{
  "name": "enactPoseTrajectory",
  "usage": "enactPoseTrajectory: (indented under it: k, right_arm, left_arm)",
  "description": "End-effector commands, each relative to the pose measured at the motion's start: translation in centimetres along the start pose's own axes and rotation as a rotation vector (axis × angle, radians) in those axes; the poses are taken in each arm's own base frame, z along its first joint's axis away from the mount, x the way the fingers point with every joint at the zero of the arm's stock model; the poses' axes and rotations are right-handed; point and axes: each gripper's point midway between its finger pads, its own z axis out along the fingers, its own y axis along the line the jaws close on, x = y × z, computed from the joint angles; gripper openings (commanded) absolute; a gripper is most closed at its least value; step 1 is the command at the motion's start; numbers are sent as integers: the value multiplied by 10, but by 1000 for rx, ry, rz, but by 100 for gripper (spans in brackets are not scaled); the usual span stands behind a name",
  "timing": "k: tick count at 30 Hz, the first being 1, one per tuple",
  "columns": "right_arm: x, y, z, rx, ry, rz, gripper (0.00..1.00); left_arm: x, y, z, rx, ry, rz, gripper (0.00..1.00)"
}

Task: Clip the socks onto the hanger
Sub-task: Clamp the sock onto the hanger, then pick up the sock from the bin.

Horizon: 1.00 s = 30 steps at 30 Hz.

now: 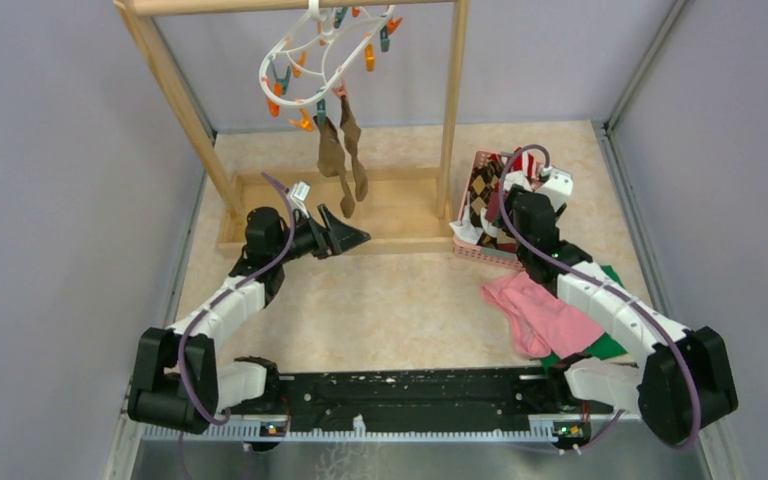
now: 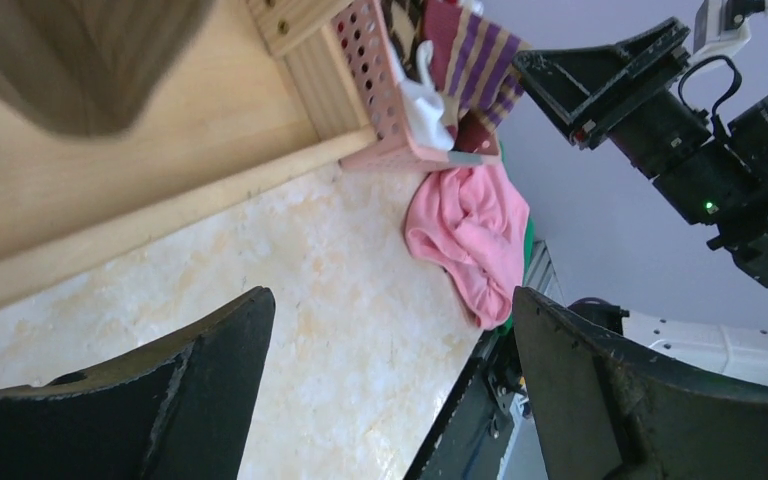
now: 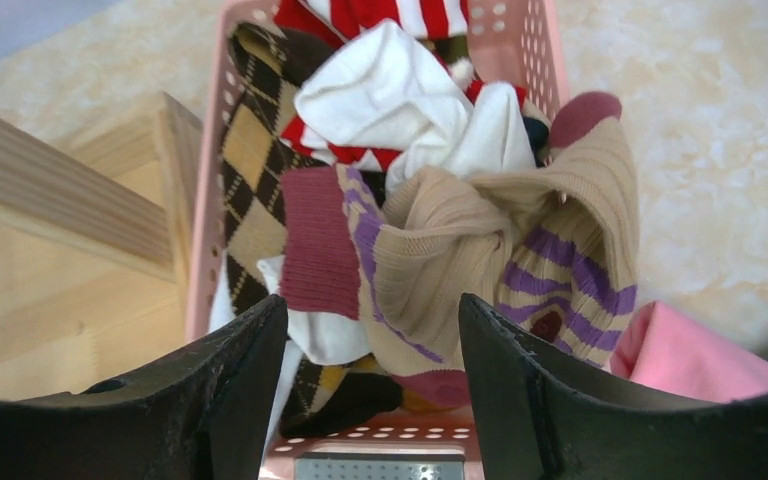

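Note:
The white hanger (image 1: pixel 320 55) with orange and teal clips hangs from the wooden rack's top bar. Two olive-brown socks (image 1: pixel 338 155) dangle from its clips. More socks fill a pink basket (image 3: pixel 205 230): a tan one with purple stripes (image 3: pixel 440 250), a brown argyle one (image 3: pixel 250 150) and a white one (image 3: pixel 390 95). My right gripper (image 3: pixel 372 305) is lowered over the basket (image 1: pixel 480 250), jaws apart on either side of the tan striped sock. My left gripper (image 1: pixel 355 232) hovers open and empty by the rack's base, below the hanging socks; its fingers (image 2: pixel 210 370) frame bare tabletop.
The wooden rack (image 1: pixel 175 95) stands at the back, its base board (image 1: pixel 390 215) beside the basket. A pink cloth (image 1: pixel 540 315) and a green cloth (image 1: pixel 605 345) lie on the table under my right arm. Grey walls close in on both sides.

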Motion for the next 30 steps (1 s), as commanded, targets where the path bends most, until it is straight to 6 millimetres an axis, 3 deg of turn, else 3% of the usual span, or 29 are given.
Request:
enactPoseTrajectory:
  k: [1, 8, 17, 23, 30]
  right_arm:
    - [12, -12, 16, 85, 15, -4, 63]
    - [10, -13, 30, 72, -32, 15, 56]
    - [-13, -17, 24, 46, -122, 22, 17]
    - [-49, -1, -11, -121, -243, 27, 5]
    - [-92, 32, -62, -388, -382, -26, 0]
  left_arm:
    - [21, 12, -2, -2, 68, -20, 92]
    - [21, 14, -1, -6, 77, -19, 91]
    - [23, -6, -3, 115, 85, 41, 77]
    - [19, -31, -13, 235, 16, 150, 72]
    - [14, -81, -34, 409, -120, 370, 75]
